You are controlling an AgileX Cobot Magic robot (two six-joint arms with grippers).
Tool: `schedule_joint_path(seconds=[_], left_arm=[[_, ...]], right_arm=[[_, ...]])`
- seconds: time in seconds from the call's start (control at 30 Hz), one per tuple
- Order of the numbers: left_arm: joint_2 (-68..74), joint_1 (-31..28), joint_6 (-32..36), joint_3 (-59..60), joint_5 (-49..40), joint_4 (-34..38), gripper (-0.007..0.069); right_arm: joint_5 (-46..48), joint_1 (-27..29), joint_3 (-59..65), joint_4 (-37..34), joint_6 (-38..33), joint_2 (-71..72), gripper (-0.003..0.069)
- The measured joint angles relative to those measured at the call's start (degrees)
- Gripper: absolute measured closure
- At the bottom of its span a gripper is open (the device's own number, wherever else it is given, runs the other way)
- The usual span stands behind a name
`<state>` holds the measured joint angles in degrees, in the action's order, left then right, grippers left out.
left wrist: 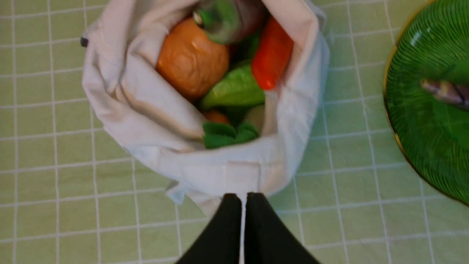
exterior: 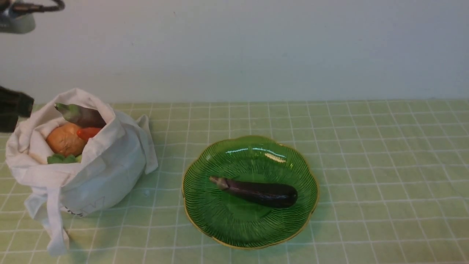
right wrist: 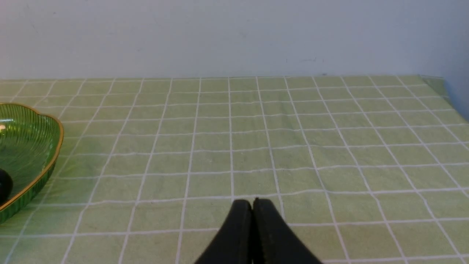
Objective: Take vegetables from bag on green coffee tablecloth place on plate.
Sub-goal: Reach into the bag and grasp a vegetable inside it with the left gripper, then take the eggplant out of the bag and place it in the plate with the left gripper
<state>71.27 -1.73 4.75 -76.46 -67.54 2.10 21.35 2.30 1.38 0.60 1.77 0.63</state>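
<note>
Nearest you, your left claw [left wrist: 243, 203] has its two black fingers pressed together on nothing, and it looks down into the mouth of the bag. Your right claw [right wrist: 253, 209] is likewise closed and empty over bare cloth. In the lower middle of the front frame, the glossy green glass plate with a scalloped gold rim [exterior: 234, 229] sits on the table's pale green tablecloth gridded with thin white lines [exterior: 384, 183]. One slim dark purple eggplant [exterior: 260, 193] lies across the plate, its pale stem end toward frame left. At the left of the frame slumps the soft white cloth bag [exterior: 106, 176], well apart from the plate, a strap trailing to the lower left corner. Its open mouth shows green leafy bits [exterior: 60, 159], a round tan onion [exterior: 65, 140], a long orange-red vegetable [exterior: 88, 132] and, farthest back, a second eggplant [exterior: 82, 115]. Beyond the table rises a plain pale wall [exterior: 256, 47].
</note>
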Motion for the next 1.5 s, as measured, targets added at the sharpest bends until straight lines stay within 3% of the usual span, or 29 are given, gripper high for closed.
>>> schedule_joint_path(seconds=[0.23,0.33,0.43,0.7,0.83,1.0,1.1,1.23,1.5], left_arm=[[11.3,-0.8,1.0,-7.4,4.0,-0.8,0.0615],[13.5,-0.8,1.2,-8.2,6.5,-0.6,0.0573],[15.2,-0.8,1.3,-8.2,9.5,-0.6,0.0498],[22.2,-0.8,1.4,-8.2,12.2,3.1,0.0123],[24.9,-0.8,1.4,-8.2,12.0,3.3,0.0069],[27.0,-0.8,1.4,-8.2,9.4,3.3,0.0104],[27.3,-0.8,1.4,-8.2,7.5,2.9,0.0208],[27.3,-0.8,1.5,-8.2,6.5,1.2,0.0431],[21.9,-0.8,1.5,-9.3,6.5,-1.1,0.0437]], right_arm=[[0.0,0.0,0.0,0.0,0.0,0.0,0.0675],[0.0,0.0,0.0,0.0,0.0,0.0,0.0675],[0.0,0.0,0.0,0.0,0.0,0.0,0.0675],[0.0,0.0,0.0,0.0,0.0,0.0,0.0675],[0.0,0.0,0.0,0.0,0.0,0.0,0.0675],[0.0,0.0,0.0,0.0,0.0,0.0,0.0675],[0.0,0.0,0.0,0.0,0.0,0.0,0.0675],[0.0,0.0,0.0,0.0,0.0,0.0,0.0675],[0.0,0.0,0.0,0.0,0.0,0.0,0.0675]])
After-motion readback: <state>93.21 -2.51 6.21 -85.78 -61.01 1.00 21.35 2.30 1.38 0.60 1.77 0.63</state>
